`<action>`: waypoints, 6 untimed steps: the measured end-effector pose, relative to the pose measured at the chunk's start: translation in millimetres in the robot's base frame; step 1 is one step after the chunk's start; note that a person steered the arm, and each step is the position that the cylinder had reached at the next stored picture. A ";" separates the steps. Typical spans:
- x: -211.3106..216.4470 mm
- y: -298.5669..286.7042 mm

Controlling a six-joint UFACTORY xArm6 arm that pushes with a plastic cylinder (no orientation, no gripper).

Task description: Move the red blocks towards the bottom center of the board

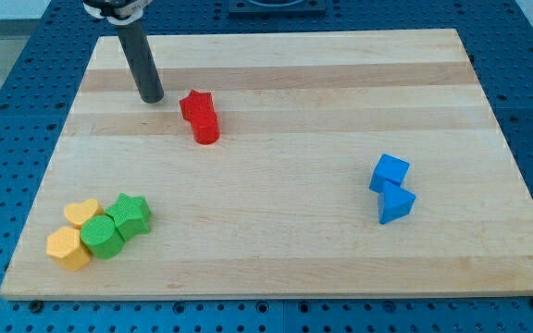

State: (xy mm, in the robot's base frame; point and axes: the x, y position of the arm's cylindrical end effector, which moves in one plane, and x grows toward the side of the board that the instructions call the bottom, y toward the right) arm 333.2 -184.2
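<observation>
Two red blocks touch in the board's upper left part: a red star [195, 105] and, just below it toward the view's bottom, a red cylinder [206, 129]. My tip [152, 96] rests on the board a short way to the view's left of the red star, with a small gap between them. The dark rod rises from it toward the view's top left.
A blue cube [390, 172] and a blue triangular block [395, 203] touch at the view's right. At the bottom left sit a green star [131, 214], a green cylinder [103, 237], a yellow heart [82, 213] and a yellow hexagon [68, 248]. The wooden board [285, 259] lies on a blue perforated table.
</observation>
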 end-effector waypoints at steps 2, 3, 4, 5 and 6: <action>21.1 48.9; 36.2 84.9; 53.3 123.1; 70.2 162.9; 87.5 204.6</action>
